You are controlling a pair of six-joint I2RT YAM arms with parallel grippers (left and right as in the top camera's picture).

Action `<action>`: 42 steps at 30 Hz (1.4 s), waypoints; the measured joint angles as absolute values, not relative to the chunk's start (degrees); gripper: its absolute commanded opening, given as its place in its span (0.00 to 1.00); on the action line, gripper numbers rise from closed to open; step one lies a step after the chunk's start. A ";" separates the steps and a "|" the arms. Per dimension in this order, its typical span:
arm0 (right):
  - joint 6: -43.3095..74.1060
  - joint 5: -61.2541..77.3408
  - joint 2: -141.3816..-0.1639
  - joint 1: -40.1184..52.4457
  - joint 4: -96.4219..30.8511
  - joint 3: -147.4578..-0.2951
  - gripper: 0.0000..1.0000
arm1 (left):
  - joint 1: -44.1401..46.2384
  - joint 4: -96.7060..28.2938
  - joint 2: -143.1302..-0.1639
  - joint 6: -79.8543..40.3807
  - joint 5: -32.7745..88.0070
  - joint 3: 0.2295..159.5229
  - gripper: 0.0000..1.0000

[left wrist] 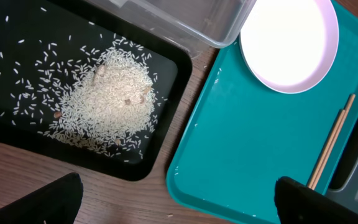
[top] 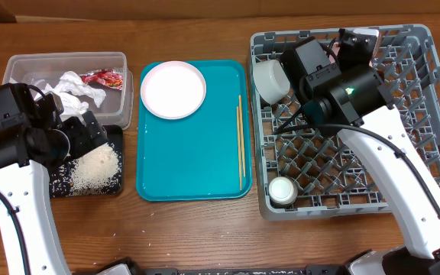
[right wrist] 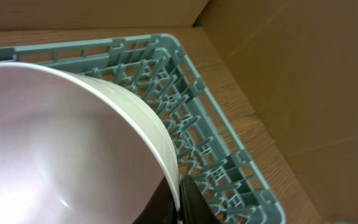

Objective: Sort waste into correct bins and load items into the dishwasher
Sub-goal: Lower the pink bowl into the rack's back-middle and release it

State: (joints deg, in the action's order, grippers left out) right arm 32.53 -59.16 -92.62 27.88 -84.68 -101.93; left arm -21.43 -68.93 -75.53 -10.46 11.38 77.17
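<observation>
Right pincer (right wrist: 179,202) seemingly tight on bowl (right wrist: 61,137) rim

No legible text; print on the red wrapper (top: 104,77) too small

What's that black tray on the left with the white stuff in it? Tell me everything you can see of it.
The black tray is shallow and rectangular, with rounded corners and a low raised rim, and looks like glossy plastic. It lies flat on the wooden table. A heap of white rice sits near its middle, with loose grains scattered around. The clear tub stands just behind it; whether they touch I cannot tell. A strip of bare wood separates it from the teal tray.
</observation>
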 measured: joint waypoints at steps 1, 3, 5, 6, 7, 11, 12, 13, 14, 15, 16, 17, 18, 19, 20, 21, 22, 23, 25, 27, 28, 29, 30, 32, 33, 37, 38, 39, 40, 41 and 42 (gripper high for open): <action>32.21 -59.81 -92.66 27.88 -84.71 -101.93 0.04 | -21.43 -68.95 -75.53 -10.46 11.40 77.17 1.00; 31.66 -60.97 -93.03 27.88 -84.71 -101.93 0.04 | -21.43 -68.93 -75.53 -10.48 11.40 77.17 1.00; 30.87 -61.73 -93.49 27.88 -84.66 -101.93 0.04 | -21.43 -68.95 -75.53 -10.48 11.40 77.17 0.99; 30.57 -61.98 -93.71 27.88 -84.62 -101.93 0.04 | -21.43 -68.93 -75.53 -10.48 11.40 77.17 1.00; 30.15 -62.11 -93.91 27.88 -84.62 -101.93 0.04 | -21.43 -68.93 -75.53 -10.48 11.40 77.17 1.00; 29.10 -62.87 -94.67 27.86 -84.62 -101.93 0.04 | -21.43 -68.95 -75.53 -10.48 11.40 77.17 1.00; 29.02 -63.09 -94.70 27.83 -84.62 -101.93 0.04 | -21.43 -68.93 -75.53 -10.48 11.40 77.17 1.00; 28.82 -63.40 -94.72 27.75 -84.62 -101.93 0.04 | -21.43 -68.95 -75.53 -10.48 11.40 77.17 1.00; 28.67 -63.53 -94.72 27.59 -84.62 -101.93 0.04 | -21.43 -68.93 -75.53 -10.48 11.40 77.17 1.00; 28.47 -63.64 -94.72 27.33 -84.64 -101.93 0.04 | -21.43 -68.93 -75.53 -10.48 11.38 77.17 1.00; 28.42 -63.77 -94.74 26.98 -84.62 -101.93 0.04 | -21.43 -68.93 -75.53 -10.48 11.40 77.17 1.00; 28.38 -63.90 -94.74 26.59 -84.62 -101.93 0.04 | -21.43 -68.95 -75.53 -10.48 11.40 77.17 1.00; 28.29 -63.92 -94.74 26.15 -84.62 -101.93 0.04 | -21.43 -68.95 -75.53 -10.46 11.40 77.17 1.00; 28.25 -63.96 -94.74 25.78 -84.64 -101.93 0.04 | -21.43 -68.95 -75.53 -10.46 11.40 77.17 1.00; 28.21 -63.99 -94.74 25.50 -84.64 -101.93 0.04 | -21.43 -68.95 -75.53 -10.48 11.40 77.17 1.00; 28.18 -63.99 -94.74 25.30 -84.64 -101.93 0.04 | -21.43 -68.95 -75.53 -10.48 11.40 77.17 1.00; 28.01 -64.03 -94.74 25.17 -84.62 -101.93 0.04 | -21.43 -68.95 -75.53 -10.48 11.38 77.17 1.00; 27.81 -64.05 -94.74 25.15 -84.58 -101.93 0.04 | -21.43 -68.95 -75.53 -10.48 11.40 77.17 1.00; 27.29 -64.14 -94.78 25.15 -84.44 -101.93 0.04 | -21.43 -68.93 -75.53 -10.48 11.40 77.17 1.00; 26.96 -64.14 -94.94 25.15 -84.44 -101.93 0.04 | -21.43 -68.93 -75.53 -10.48 11.40 77.17 1.00; 26.89 -64.20 -95.11 25.15 -84.44 -101.93 0.04 | -21.43 -68.95 -75.53 -10.48 11.40 77.17 1.00; 26.68 -64.34 -95.33 25.15 -84.44 -101.93 0.04 | -21.43 -68.93 -75.53 -10.48 11.40 77.17 1.00; 26.35 -64.42 -95.68 25.15 -84.42 -101.93 0.04 | -21.43 -68.95 -75.53 -10.48 11.40 77.17 1.00; 25.56 -64.53 -96.55 25.15 -84.47 -101.93 0.04 | -21.43 -68.95 -75.53 -10.48 11.40 77.17 1.00; 25.10 -64.53 -97.27 25.15 -84.44 -101.93 0.04 | -21.43 -68.93 -75.53 -10.48 11.40 77.17 1.00; 24.10 -64.55 -99.74 25.15 -84.14 -101.93 0.04 | -21.43 -68.93 -75.53 -10.48 11.40 77.17 1.00; 23.90 -64.55 -100.09 25.15 -83.72 -101.91 0.04 | -21.43 -68.95 -75.53 -10.48 11.40 77.17 1.00; 23.86 -64.58 -100.27 25.15 -83.35 -101.91 0.04 | -21.43 -68.95 -75.53 -10.48 11.38 77.17 1.00; 23.75 -64.53 -100.29 25.15 -82.63 -101.89 0.04 | -21.43 -68.95 -75.53 -10.48 11.40 77.17 1.00; 23.62 -64.53 -100.29 25.15 -81.95 -101.89 0.04 | -21.43 -68.93 -75.53 -10.48 11.40 77.17 1.00; 23.22 -64.49 -100.29 25.17 -81.19 -101.89 0.04 | -21.43 -68.93 -75.53 -10.48 11.38 77.17 1.00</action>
